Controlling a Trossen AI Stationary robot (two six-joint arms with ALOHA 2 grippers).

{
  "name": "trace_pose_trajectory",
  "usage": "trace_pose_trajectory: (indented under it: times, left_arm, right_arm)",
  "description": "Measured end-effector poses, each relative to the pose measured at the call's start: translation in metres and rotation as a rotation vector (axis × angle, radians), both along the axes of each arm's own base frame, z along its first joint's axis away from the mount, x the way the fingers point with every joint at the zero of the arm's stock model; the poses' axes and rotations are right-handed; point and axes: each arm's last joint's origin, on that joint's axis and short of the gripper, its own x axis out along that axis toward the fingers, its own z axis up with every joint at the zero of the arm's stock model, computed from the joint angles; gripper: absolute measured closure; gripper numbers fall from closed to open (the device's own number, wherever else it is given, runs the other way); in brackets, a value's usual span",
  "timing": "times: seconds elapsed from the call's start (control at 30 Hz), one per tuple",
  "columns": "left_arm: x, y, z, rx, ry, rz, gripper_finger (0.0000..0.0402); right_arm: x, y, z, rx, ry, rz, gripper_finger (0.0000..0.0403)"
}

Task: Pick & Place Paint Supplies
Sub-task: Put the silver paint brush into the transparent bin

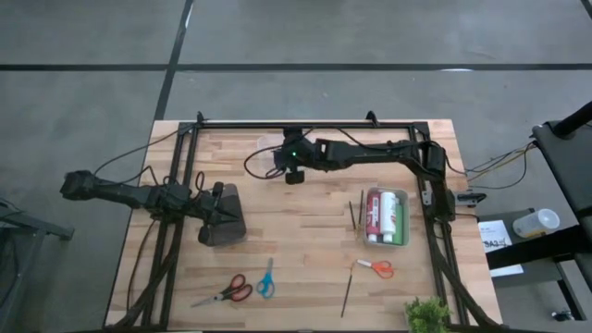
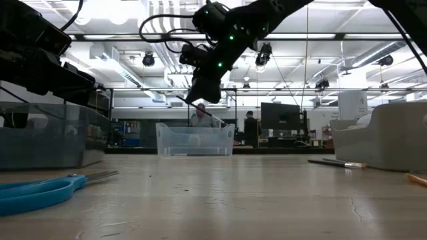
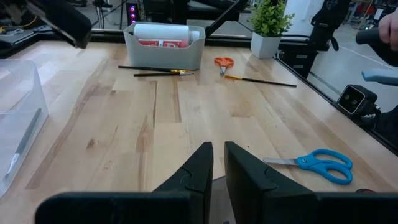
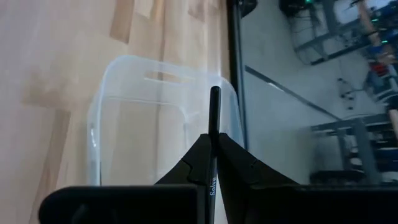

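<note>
My right gripper (image 4: 213, 146) is shut on a thin dark brush (image 4: 214, 112) and hangs above a clear plastic bin (image 4: 161, 124) at the table's far edge (image 1: 268, 153); the low view shows it above the bin (image 2: 195, 140). A grey container (image 1: 386, 217) with red, white and green paint bottles stands at the right. Two brushes (image 1: 356, 213) lie on the table beside it. Another brush (image 1: 349, 289) lies near the front edge. My left gripper (image 3: 217, 165) rests at the table's left, open by a narrow gap, with nothing between its fingers. My right gripper pinches the brush's dark handle (image 4: 214, 140) between its two fingers. The brush lies across the fingers and sticks out on both sides of them. The fingers slant downward from the table's right. The brush is lifted clear, its free end above the clear bin.
Orange scissors (image 1: 376, 268) lie in front of the grey container; red scissors (image 1: 227, 291) and blue scissors (image 1: 266, 277) lie near the front left. A small potted plant (image 1: 427, 314) stands at the front right corner. Bare wood shows in the table's middle.
</note>
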Motion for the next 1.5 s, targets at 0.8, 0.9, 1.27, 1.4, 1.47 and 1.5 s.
trace_pose_trajectory:
  times: [0.8,0.9,1.27,1.4,1.47,1.5]
  left_arm:
    - [0.0,0.0,0.0,0.0,0.0,0.0,0.0351]
    - [0.0,0.0,0.0,0.0,0.0,0.0,0.0351]
    - [0.0,0.0,0.0,0.0,0.001,0.0,0.0351]
    - [0.0,0.0,0.0,0.0,0.0,0.0,0.0351]
    - [0.0,0.0,0.0,0.0,0.0,0.0,0.0351]
    - [0.0,0.0,0.0,0.0,0.001,0.0,0.0351]
  right_arm:
    - [-0.004,-0.029,-0.023,0.325,-0.092,-0.117,0.039]
    - [-0.003,-0.031,-0.029,0.363,-0.098,-0.15,0.039]
    - [-0.002,-0.033,-0.028,0.435,-0.154,-0.222,0.039]
    - [-0.002,-0.033,-0.028,0.448,-0.162,-0.235,0.0387]
    - [-0.002,-0.033,-0.028,0.448,-0.161,-0.235,0.0376]
    - [-0.002,-0.033,-0.028,0.452,-0.162,-0.233,0.0366]
